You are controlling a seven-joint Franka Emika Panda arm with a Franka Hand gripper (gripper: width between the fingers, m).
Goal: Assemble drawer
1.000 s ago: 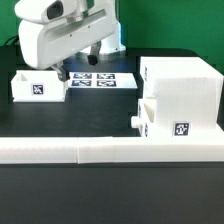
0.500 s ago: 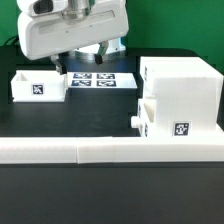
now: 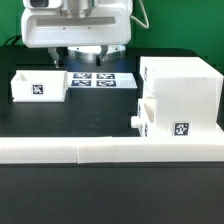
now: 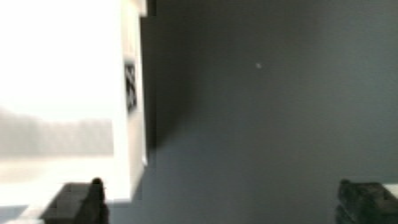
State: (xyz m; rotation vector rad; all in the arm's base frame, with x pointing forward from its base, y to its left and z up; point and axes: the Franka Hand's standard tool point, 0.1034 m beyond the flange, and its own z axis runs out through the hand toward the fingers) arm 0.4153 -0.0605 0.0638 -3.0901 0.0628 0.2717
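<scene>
The tall white box casing [image 3: 182, 92] stands at the exterior view's right. One knobbed tray [image 3: 150, 117] sits partly in its lower opening, knob [image 3: 133, 118] outward. The second tray [image 3: 38, 85] lies loose at the left, with a tag on its front. My gripper [image 3: 85, 58] hangs above the table between that tray and the marker board [image 3: 100, 80]. In the wrist view my gripper [image 4: 224, 205] is open and empty, fingertips [image 4: 80, 200] wide apart over dark table. A blurred white tagged part [image 4: 71, 90] lies beside one finger; I cannot tell which part it is.
A long low white wall [image 3: 100, 151] runs across the front of the table. The black table [image 3: 90, 115] lies open between the loose tray and the casing.
The arm has turned the gripper and shifted a little at about the same height, staying near the loose tray. The trays and casing have not moved.
</scene>
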